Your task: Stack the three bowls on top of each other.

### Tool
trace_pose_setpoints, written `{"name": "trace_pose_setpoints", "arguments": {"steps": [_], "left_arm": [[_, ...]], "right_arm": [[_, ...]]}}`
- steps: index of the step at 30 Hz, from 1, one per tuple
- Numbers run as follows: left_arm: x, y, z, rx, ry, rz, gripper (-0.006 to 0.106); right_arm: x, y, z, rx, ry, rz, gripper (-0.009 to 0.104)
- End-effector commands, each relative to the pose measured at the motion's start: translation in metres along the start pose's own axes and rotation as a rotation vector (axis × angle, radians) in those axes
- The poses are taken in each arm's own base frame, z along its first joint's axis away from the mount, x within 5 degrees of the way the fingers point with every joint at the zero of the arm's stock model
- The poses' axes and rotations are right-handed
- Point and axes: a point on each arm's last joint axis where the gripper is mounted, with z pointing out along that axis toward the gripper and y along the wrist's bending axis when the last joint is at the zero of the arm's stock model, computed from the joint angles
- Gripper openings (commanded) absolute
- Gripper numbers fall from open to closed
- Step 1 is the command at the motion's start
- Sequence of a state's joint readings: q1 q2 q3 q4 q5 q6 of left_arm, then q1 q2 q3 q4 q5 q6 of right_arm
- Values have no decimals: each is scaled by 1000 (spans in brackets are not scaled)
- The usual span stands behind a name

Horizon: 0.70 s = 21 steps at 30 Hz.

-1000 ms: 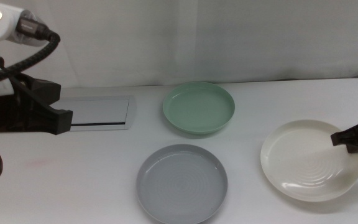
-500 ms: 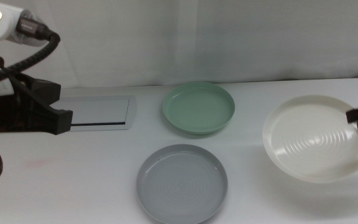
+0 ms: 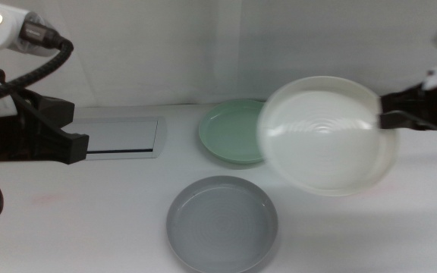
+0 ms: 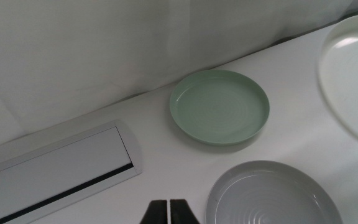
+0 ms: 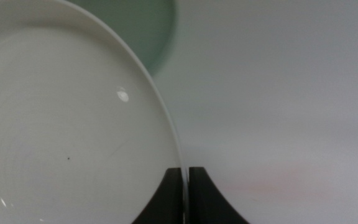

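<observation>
So you're basically at the start of the stack here, nothing is sitting on anything yet as far as I can judge. Your right gripper [image 3: 381,120] has its jaws pinched shut on the rim of the white bowl [image 3: 325,135] and is holding it up off the table [image 3: 89,220], tilted so the inside faces the overhead camera; the bowl hangs out to the inboard side of the jaws, and its far edge overlaps the mint green bowl [image 3: 234,133] in the middle view. Whether it's actually above the green one or just in front of it, I can't tell from these shots. The grey bowl [image 3: 222,224] sits alone on the table, below and inboard of the gripper, apart from the green one. So what's left, by my read: land the white one on one of the other two, then one more bowl move after that. Looks-wise the white bowl is the big thing in frame: wide, shallow, plate-like, glossy, with faint concentric rings in the base. The green and grey ones have the same shape and rings. Your left gripper [image 4: 168,211] hangs out near the silver panel [image 4: 55,177], jaws pressed together on nothing, with the green and grey bowls ahead of it.
</observation>
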State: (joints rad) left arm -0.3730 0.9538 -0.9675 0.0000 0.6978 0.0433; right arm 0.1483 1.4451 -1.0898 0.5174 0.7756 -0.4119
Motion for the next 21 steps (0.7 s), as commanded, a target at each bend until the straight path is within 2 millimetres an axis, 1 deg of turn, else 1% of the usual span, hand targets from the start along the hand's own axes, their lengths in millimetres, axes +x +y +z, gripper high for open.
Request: {"name": "trace_pose_setpoints", "arguments": {"steps": [1, 4, 7, 9, 10, 13, 17, 21], "left_arm": [[1, -2, 0, 14, -4, -17, -3], [1, -2, 0, 14, -4, -17, -3], [1, -2, 0, 14, -4, -17, -3], [1, -2, 0, 14, 0, -17, -3], [1, -2, 0, 14, 4, -17, -3], [1, -2, 0, 14, 4, -17, -3], [1, -2, 0, 14, 4, -17, -3], [1, -2, 0, 14, 4, -17, -3]], "right_arm": [[-7, 20, 7, -39, -18, -16, -2], [-10, 43, 21, -80, -2, -41, -2], [-16, 61, 35, -115, 21, -80, -2], [-18, 71, 47, -129, 46, -85, -2], [-18, 80, 57, -143, 77, -100, -2], [-14, 88, 76, -142, 143, -110, -2], [-4, 97, 99, -148, 214, -126, -2], [4, 102, 115, -149, 255, -127, -2]]}}
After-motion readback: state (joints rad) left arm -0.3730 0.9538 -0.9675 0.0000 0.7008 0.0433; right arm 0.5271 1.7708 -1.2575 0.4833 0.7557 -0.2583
